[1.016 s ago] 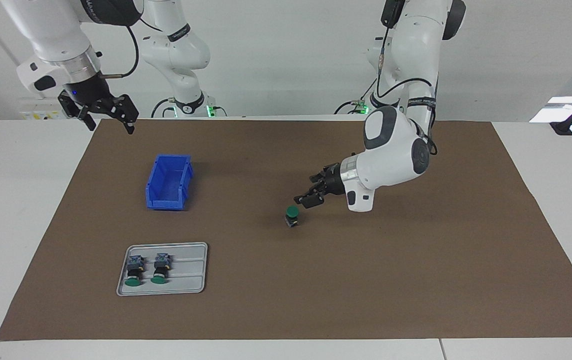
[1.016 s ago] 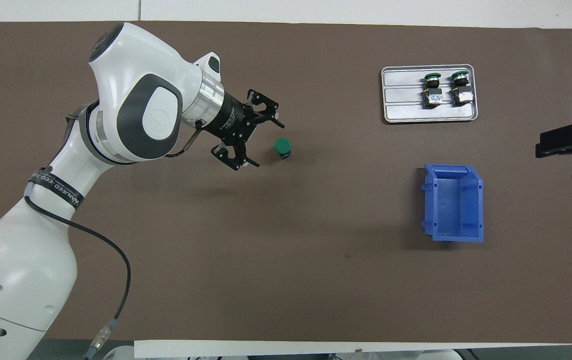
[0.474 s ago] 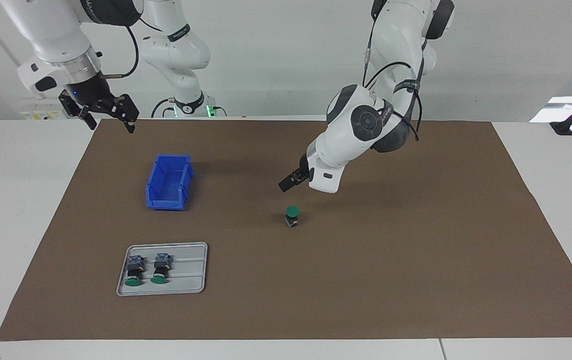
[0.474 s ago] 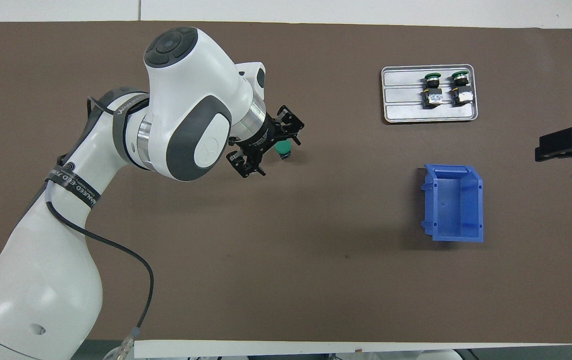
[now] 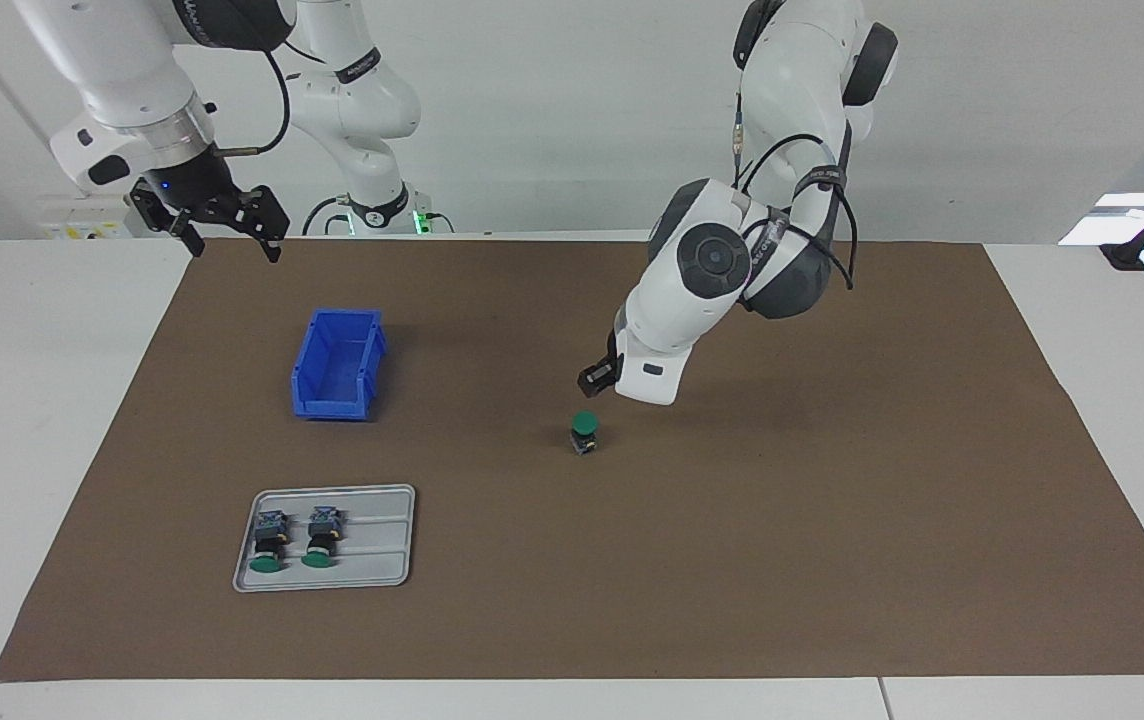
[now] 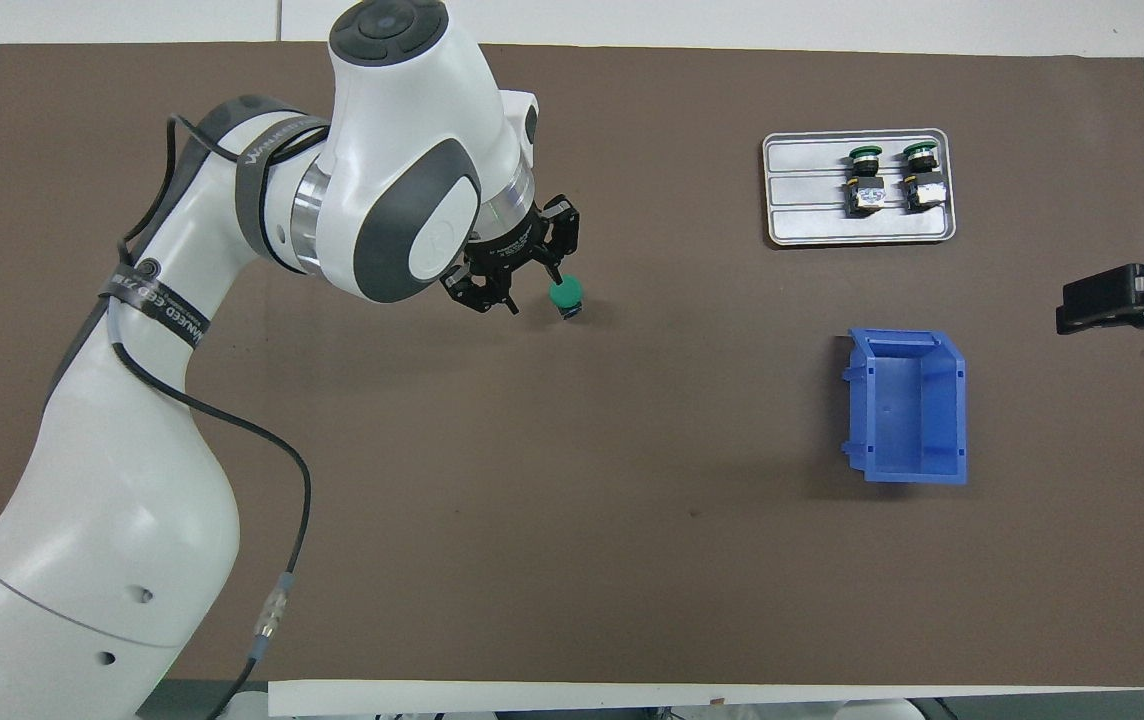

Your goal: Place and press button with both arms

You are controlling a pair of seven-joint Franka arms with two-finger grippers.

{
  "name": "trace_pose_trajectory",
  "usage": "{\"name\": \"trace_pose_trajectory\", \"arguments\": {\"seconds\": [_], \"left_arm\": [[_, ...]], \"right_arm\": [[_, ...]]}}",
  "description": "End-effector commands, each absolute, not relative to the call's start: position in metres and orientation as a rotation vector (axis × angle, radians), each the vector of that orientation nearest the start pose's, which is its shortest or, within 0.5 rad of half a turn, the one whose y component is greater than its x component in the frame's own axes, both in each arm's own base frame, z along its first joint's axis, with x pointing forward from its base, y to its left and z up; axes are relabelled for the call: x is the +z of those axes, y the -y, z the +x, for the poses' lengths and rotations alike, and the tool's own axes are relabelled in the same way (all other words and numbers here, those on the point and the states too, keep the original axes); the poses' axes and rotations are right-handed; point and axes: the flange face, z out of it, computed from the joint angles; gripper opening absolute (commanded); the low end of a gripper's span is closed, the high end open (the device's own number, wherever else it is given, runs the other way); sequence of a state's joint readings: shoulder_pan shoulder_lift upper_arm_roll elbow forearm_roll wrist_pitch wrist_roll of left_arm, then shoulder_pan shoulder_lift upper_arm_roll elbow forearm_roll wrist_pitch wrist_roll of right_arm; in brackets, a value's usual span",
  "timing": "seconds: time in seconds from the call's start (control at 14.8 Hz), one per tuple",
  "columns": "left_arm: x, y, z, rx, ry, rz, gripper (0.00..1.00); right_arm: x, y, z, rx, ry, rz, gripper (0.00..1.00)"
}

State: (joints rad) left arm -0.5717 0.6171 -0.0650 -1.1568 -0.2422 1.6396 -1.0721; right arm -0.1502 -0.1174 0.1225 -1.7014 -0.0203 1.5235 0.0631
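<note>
The button (image 5: 584, 431) stands upright, green cap up, at frame centre on the desk (image 5: 732, 560). The left end effector (image 5: 593, 380) hangs just above it, partly open, whether it is closing untellable; it should descend squarely onto the cap. The right end effector (image 5: 222, 222) waits wide at upper left.

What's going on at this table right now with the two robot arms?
The left gripper hangs just above a green-capped button that stands upright on the brown mat, near the middle of the table; it is not touching the button. The right gripper waits, open, in the air at its own end of the table, by the middle of the mat's side edge. Two more buttons lie in a grey tray, and the blue bin between tray and robots is empty.
</note>
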Motion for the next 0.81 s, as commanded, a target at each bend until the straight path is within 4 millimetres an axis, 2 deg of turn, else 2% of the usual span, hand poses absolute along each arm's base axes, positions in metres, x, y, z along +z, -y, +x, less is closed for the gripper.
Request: {"name": "trace_pose_trajectory", "arguments": {"seconds": [0.0,0.07,0.2,0.34,0.47,0.54,0.68,0.74], "left_arm": [[0.432,0.464,0.563,0.378,0.667,-3.087,0.2],[0.432,0.469,0.556,0.371,0.644,-3.081,0.13],[0.433,0.471,0.558,0.346,0.652,-3.099,0.01],[0.429,0.468,0.56,0.28,0.637,-3.078,0.0],[0.412,0.469,0.552,0.207,0.577,-3.022,0.0],[0.413,0.47,0.554,0.171,0.568,-3.035,0.0],[0.405,0.477,0.559,0.13,0.585,-3.076,0.0],[0.401,0.485,0.553,0.117,0.57,-3.096,0.0]], "right_arm": [[0.623,0.011,0.506,0.109,-0.095,-3.167,0.99],[0.623,0.012,0.506,0.109,-0.1,-3.167,0.99],[0.623,0.017,0.506,0.109,-0.115,-3.166,0.99],[0.623,0.017,0.506,0.109,-0.117,-3.166,0.99],[0.623,0.016,0.506,0.109,-0.11,-3.166,0.99],[0.623,0.016,0.506,0.109,-0.112,-3.166,0.99],[0.623,0.016,0.506,0.109,-0.112,-3.166,0.99],[0.623,0.017,0.506,0.111,-0.115,-3.166,0.99]]}}
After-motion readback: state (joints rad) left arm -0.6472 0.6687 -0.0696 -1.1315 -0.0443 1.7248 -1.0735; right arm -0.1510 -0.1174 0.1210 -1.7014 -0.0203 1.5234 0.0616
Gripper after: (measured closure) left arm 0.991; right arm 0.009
